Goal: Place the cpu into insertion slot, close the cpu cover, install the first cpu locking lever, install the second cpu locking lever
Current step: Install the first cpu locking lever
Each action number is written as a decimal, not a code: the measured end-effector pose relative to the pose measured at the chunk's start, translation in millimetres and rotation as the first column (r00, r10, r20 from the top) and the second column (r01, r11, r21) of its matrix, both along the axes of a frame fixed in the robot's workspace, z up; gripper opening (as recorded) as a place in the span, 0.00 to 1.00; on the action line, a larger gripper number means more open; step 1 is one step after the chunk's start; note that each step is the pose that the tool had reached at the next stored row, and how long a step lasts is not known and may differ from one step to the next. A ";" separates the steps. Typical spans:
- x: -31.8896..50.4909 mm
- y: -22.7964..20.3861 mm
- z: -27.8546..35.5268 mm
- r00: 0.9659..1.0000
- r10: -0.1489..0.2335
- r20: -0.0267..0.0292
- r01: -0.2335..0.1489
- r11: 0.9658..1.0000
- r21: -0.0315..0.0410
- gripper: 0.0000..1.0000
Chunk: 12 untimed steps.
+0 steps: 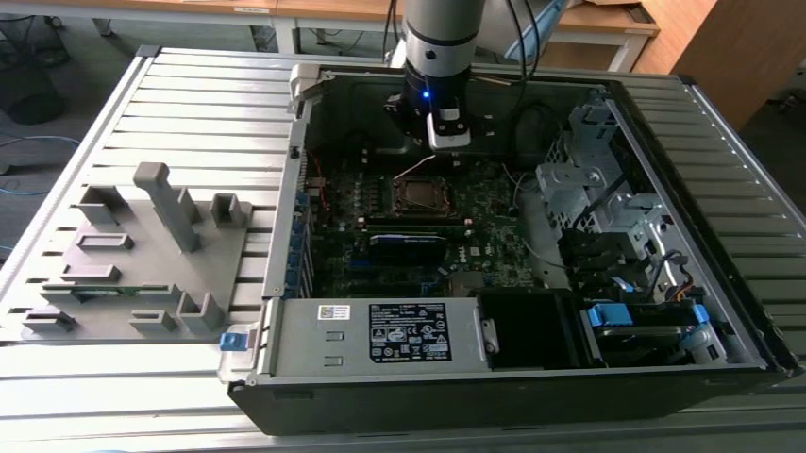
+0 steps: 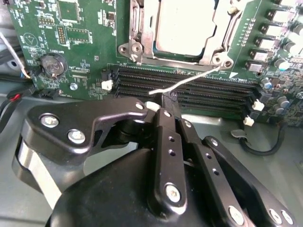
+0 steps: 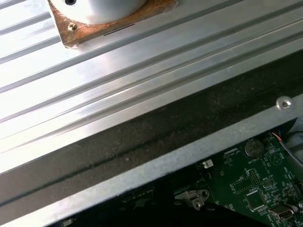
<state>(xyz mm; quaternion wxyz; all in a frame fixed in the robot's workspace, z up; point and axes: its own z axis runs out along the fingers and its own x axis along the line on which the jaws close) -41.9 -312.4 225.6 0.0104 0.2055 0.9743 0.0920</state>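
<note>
The open computer case [image 1: 705, 123] lies on a slatted metal table, with the arm reaching down into it. In the second wrist view the cpu [image 2: 182, 26] sits in the insertion slot [image 1: 420, 193], its dull metallic top showing through the window of the cpu cover [image 2: 147, 33], which lies flat over it. A thin silvery locking lever [image 2: 189, 80] sticks out from a socket corner, across the memory slots. My gripper [image 2: 166, 101] [image 1: 444, 142] is shut, its black fingertips close under the lever's free end. Whether they touch it I cannot tell.
Long black memory slots [image 2: 208, 92] run between gripper and socket. A coin battery [image 2: 52, 64] and loose wires lie nearby. A grey fixture block [image 1: 139, 245] stands at the exterior view's left, a power supply [image 1: 377, 330] at the case front, and drive cages [image 1: 605, 189] at the right.
</note>
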 end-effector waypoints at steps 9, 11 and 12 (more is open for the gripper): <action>-0.9 -0.2 -0.2 1.000 0.000 0.001 0.000 0.999 0.048 0.10; -2.1 -1.5 -0.1 1.000 0.000 0.005 0.000 0.999 0.048 0.10; -3.0 -2.8 -0.2 1.000 0.000 0.008 0.000 0.999 0.048 0.10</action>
